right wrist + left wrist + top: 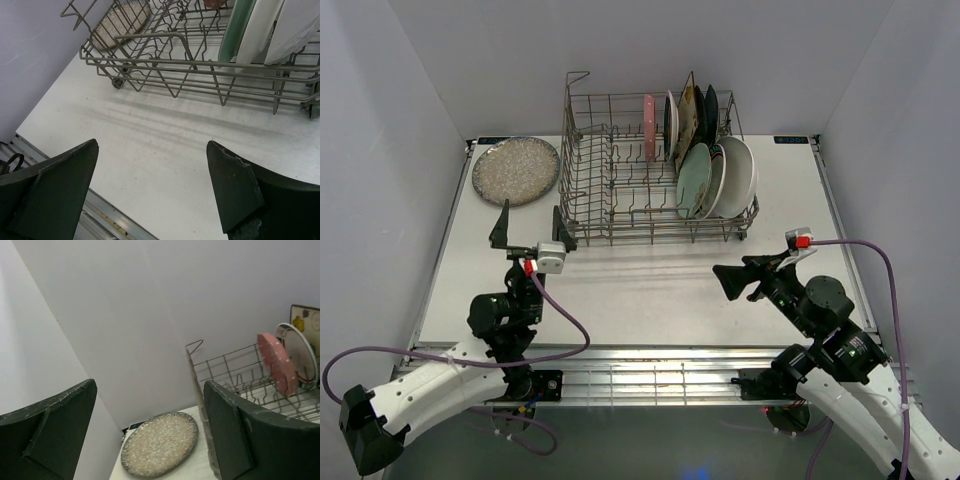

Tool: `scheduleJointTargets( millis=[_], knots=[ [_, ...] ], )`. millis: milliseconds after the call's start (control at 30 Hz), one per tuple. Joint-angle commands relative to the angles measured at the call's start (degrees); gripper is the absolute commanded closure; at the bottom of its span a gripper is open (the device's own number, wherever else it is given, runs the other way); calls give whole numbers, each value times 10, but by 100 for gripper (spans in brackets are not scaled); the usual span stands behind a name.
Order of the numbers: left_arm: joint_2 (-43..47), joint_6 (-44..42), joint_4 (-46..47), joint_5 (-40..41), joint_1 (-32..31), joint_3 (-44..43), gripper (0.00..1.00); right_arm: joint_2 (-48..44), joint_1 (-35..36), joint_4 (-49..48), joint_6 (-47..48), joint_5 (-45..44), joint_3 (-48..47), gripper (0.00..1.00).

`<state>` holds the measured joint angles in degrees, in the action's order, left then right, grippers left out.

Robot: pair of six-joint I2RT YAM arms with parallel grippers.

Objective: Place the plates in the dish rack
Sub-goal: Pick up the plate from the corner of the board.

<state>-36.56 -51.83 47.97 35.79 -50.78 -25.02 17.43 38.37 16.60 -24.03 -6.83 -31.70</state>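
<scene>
Both the left hand (532,228) and right hand (736,277) gape wide, holding nothing. Ahead of the left, the speckled plate (516,170) lies flat on the white table (650,285), just beside the dish rack (582,200) where other plates (735,175) stand; probably stiff, slick and breakable, so pinch its rim. Plain pale walls (620,60) enclose everything

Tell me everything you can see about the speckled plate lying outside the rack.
The speckled plate is round, its face a grainy silver-white with a darker grey rim; it looks like glazed ceramic. It lies flat, face up and bare, on the white table at the far left, close beside the left wall of the dish rack; whether they touch is unclear. The open left gripper hovers on its near side, not touching it.
</scene>
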Motion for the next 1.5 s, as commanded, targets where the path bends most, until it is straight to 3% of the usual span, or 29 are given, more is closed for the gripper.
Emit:
scheduleJointTargets(
  millis=[0, 167, 367, 500, 633, 800, 1000, 1200, 1467],
  knots=[
    [39, -83, 73, 11, 4, 45, 2, -12, 2, -13, -5, 9, 2, 6],
    [85, -71, -3, 7, 27, 56, 2, -21, 2, -6, -5, 5, 4, 6],
    [82, 32, -141, -80, 128, 28, 2, -29, 2, -5, -4, 5, 9, 6],
    [10, 90, -127, -146, 267, 26, 2, -35, 2, -4, -5, 5, 12, 6],
    [-28, 167, -160, -223, 352, 4, 2, -49, 2, 4, -4, 3, 13, 6],
    [-76, 237, -188, -406, 526, -21, 2, -67, 2, 16, -2, 2, 10, 5],
    [-166, 194, -193, -531, 615, -20, 2, -78, 2, 29, -1, -6, 9, 4],
    [-236, 112, -169, -573, 633, -13, 2, -78, 2, 30, 0, -8, 9, 3],
    [-347, 39, -158, -702, 706, -39, 2, -66, 2, 27, 3, -9, 5, 3]
  ],
)
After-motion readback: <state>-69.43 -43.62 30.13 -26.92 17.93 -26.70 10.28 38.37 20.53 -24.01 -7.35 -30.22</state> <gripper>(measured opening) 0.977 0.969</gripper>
